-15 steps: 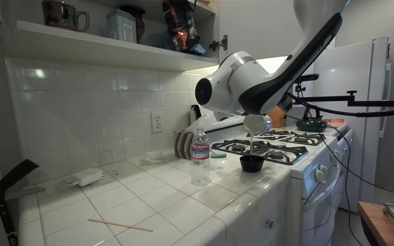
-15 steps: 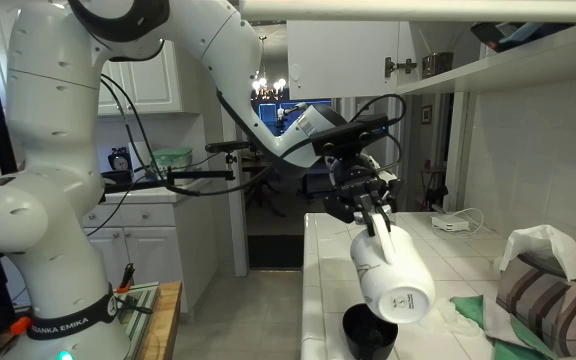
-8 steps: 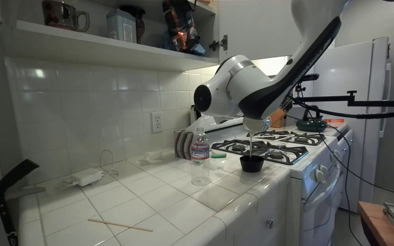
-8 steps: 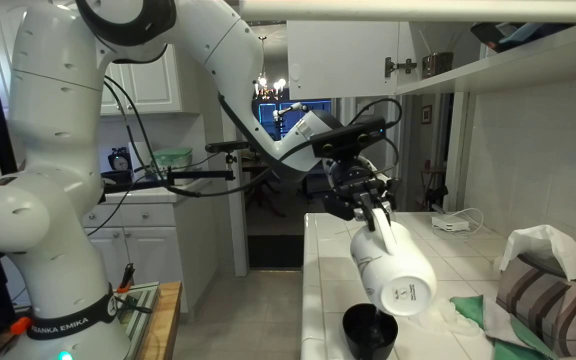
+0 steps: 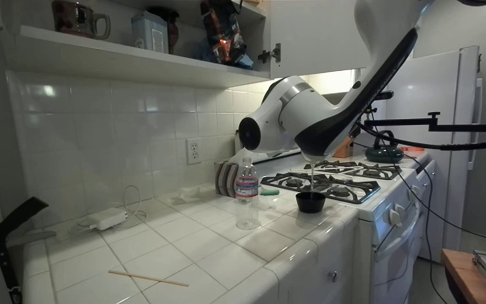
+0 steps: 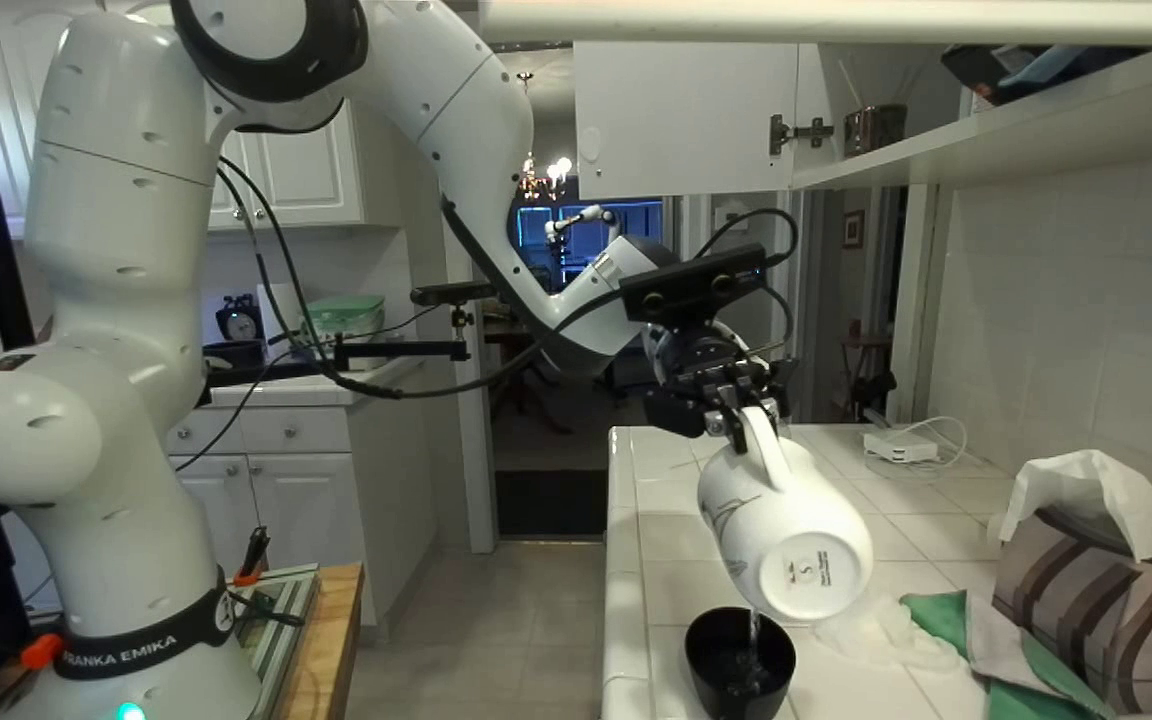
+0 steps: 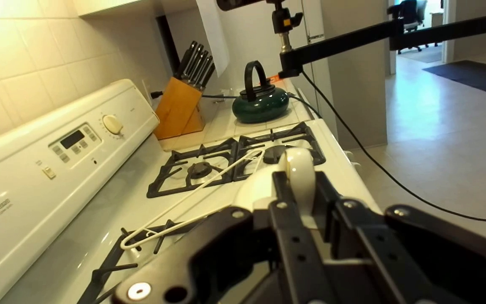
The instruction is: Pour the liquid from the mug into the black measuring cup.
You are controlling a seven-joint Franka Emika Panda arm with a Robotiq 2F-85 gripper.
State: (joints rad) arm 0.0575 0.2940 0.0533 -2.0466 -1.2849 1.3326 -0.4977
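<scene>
My gripper [image 7: 300, 179] is shut on the handle of the white mug [image 6: 786, 530]; a finger stands on each side of the handle [image 7: 302, 169] in the wrist view. The mug is tipped well over, its base facing the camera in an exterior view. In an exterior view only a sliver of the mug [image 5: 314, 159] shows below the arm. A thin stream of clear liquid [image 5: 312, 179] falls from it into the black measuring cup [image 5: 310, 204], which stands on the counter below. The stream [image 6: 753, 638] also enters the cup [image 6: 702, 664] in an exterior view.
A clear plastic bottle [image 5: 247, 211] stands on the tiled counter beside the cup. A striped tissue box [image 6: 1086, 610] and a green cloth [image 6: 1021, 650] lie near the wall. The stove [image 7: 222, 177], a knife block [image 7: 179, 107] and a dark green kettle [image 7: 260, 105] are beyond.
The arm and the mug have moved a little, and the mug has tipped slightly further. The stream keeps falling into the cup and now shows below the mug in both exterior views.
</scene>
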